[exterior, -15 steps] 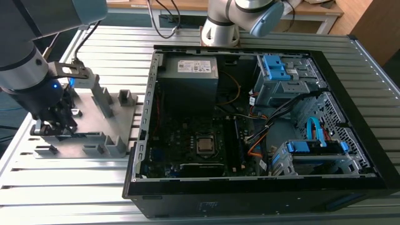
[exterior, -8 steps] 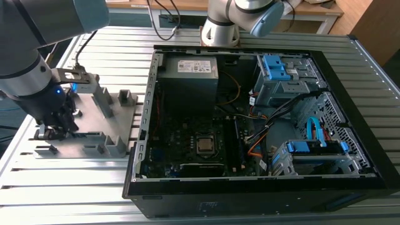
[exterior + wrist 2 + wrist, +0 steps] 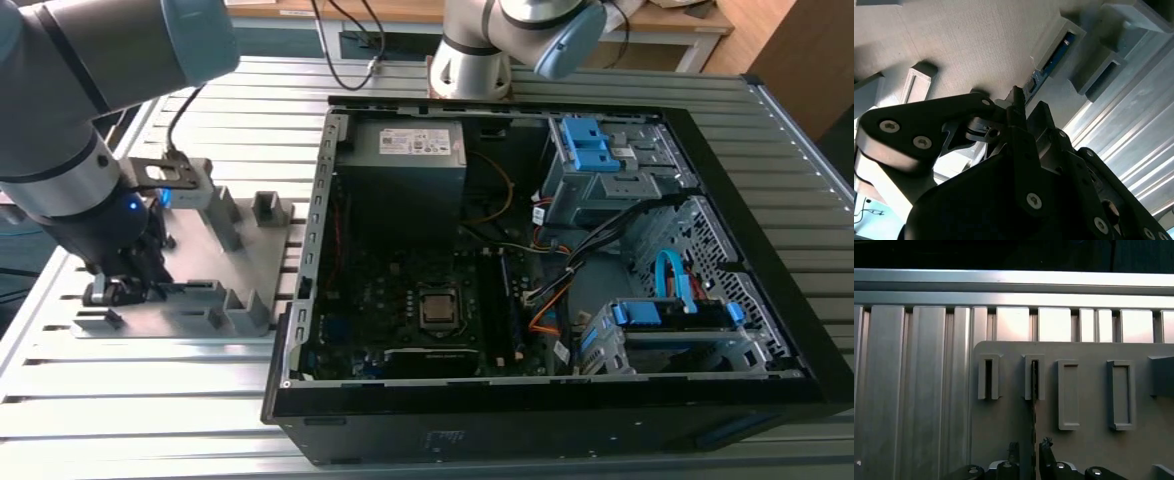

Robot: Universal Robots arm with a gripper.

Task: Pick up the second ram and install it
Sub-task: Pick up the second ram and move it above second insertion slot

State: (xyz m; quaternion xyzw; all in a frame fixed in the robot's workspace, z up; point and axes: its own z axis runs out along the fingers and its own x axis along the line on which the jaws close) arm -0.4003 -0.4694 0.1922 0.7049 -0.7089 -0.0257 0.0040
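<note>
Closest to you in the first wrist view, the gripper [image 3: 1030, 450] straddles the second ram [image 3: 1033, 410] with jaws narrowly apart, the strip standing on edge in a slot of the grey fixture plate [image 3: 1004, 430]: likely the pick-up step. In the second wrist view it runs up to the fingertips [image 3: 1016, 97]; closing calls for you to grip its flat faces squarely. In the exterior view the gripper sits low over that plate.

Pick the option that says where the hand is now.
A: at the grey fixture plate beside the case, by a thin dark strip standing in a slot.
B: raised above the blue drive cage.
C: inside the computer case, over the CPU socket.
A: in the exterior view the hand is down on the grey fixture plate, outside the computer case. In the first wrist view the second ram stands edge-on in a slot.
</note>
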